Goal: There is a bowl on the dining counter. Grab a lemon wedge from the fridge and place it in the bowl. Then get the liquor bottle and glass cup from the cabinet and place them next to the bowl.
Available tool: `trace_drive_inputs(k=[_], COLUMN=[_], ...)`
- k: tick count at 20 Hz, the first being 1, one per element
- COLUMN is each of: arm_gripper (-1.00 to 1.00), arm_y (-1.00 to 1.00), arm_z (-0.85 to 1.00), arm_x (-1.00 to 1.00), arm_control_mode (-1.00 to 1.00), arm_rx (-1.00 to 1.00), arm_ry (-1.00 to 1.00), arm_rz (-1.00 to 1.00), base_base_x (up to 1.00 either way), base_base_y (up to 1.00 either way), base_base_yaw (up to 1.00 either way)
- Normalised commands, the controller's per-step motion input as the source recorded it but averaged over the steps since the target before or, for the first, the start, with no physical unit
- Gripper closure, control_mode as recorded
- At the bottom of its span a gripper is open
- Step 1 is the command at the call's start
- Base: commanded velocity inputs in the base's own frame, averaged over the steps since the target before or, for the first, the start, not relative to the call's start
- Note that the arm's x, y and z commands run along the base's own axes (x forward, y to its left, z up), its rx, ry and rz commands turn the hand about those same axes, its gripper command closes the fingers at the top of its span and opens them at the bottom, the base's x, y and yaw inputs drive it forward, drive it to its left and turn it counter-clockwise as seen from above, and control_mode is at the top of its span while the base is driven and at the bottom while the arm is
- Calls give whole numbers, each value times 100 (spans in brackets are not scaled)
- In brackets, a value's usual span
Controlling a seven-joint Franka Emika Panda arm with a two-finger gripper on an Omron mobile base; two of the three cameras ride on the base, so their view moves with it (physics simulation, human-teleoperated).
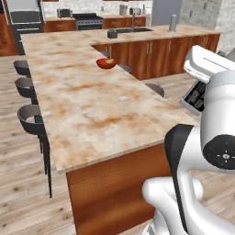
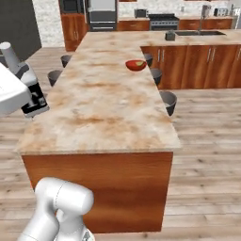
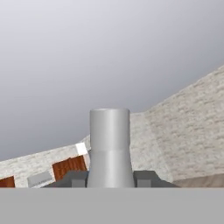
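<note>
A red bowl point(image 1: 106, 64) point(image 2: 136, 65) sits on the dining counter point(image 1: 87, 105) point(image 2: 101, 108) near its far right edge, with a yellow-green lemon wedge point(image 1: 109, 60) point(image 2: 139, 62) inside it. My gripper point(image 3: 109, 177) point(image 2: 20, 71) points up toward the ceiling and is shut on the grey liquor bottle point(image 3: 109, 140) point(image 2: 6, 51), which stands upright between the fingers. The hand hovers off the counter's near corner, well short of the bowl. The glass cup is out of view.
Dark stools point(image 1: 28, 117) point(image 2: 168, 101) line both long sides of the counter. A sink point(image 1: 131, 30) point(image 2: 197, 33) and a small dark pot point(image 1: 112, 33) point(image 2: 170, 35) are on the far counter run. A stove point(image 1: 88, 19) stands at the back wall.
</note>
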Motion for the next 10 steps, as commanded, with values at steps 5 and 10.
trace_drive_inputs(k=[5,10], arm_gripper=[100,100], arm_y=[0,0], arm_z=[0,0], arm_x=[0,0], arm_control_mode=[100,100], arm_rx=[0,0], arm_ry=[0,0], arm_rz=[0,0], base_base_x=[0,12], base_base_y=[-84,-80], base_base_yaw=[33,34])
